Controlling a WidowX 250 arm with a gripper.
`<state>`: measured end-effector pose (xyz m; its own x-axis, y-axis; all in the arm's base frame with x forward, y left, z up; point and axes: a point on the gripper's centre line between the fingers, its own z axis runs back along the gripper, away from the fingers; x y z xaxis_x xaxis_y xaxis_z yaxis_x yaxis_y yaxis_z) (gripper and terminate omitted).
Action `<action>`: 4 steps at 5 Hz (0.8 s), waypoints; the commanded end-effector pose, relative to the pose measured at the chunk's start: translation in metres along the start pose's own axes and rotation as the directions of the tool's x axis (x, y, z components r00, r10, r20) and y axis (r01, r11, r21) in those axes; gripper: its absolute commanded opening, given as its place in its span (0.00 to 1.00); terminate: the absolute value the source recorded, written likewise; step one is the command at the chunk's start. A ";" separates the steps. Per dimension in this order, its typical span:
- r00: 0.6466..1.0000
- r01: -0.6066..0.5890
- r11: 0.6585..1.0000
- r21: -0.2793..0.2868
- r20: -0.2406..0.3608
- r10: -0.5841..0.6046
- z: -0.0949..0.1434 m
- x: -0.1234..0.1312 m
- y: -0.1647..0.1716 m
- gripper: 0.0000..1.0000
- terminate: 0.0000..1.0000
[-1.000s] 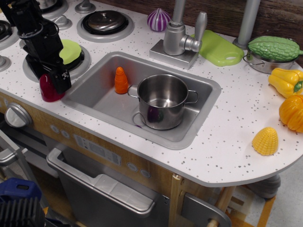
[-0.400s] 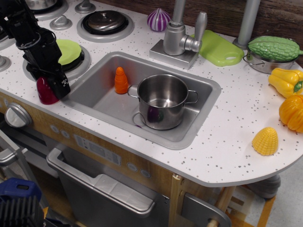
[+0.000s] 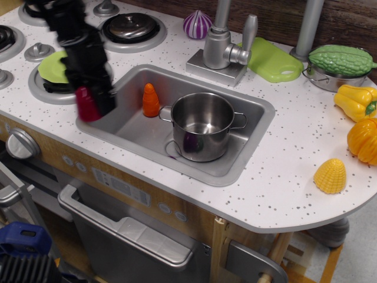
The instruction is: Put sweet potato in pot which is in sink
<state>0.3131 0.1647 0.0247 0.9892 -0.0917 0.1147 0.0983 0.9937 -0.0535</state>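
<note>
My gripper (image 3: 91, 99) is shut on the dark red sweet potato (image 3: 86, 105) and holds it lifted above the left rim of the grey sink (image 3: 254, 112). The image is blurred there from motion. The shiny steel pot (image 3: 202, 125) with two loop handles stands upright in the middle-right of the sink, to the right of the gripper. An orange toy carrot (image 3: 151, 100) stands in the sink between the gripper and the pot.
A faucet (image 3: 222, 44) rises behind the sink. A striped onion (image 3: 197, 24), green cutting board (image 3: 272, 60), a pan with a green vegetable (image 3: 336, 63), yellow peppers (image 3: 356, 101) and a yellow corn piece (image 3: 330, 175) lie on the counter. Stove burners (image 3: 130, 28) are at left.
The gripper has lifted the sweet potato off the counter at the left and carried it right, to the sink's left rim.
</note>
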 end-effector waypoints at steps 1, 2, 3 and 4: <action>0.984 -0.085 0.993 0.078 0.165 0.072 0.033 0.034 -0.044 1.00 0.00; 0.964 -0.141 0.989 0.041 0.235 0.128 0.020 0.052 -0.080 1.00 0.00; 0.949 -0.155 0.988 -0.018 0.276 0.154 0.010 0.067 -0.098 0.00 0.00; 0.936 -0.139 0.990 -0.004 0.327 0.133 -0.003 0.086 -0.112 0.00 0.00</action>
<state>0.3827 0.0417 0.0116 0.9175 0.0748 0.3906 -0.0444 0.9953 -0.0864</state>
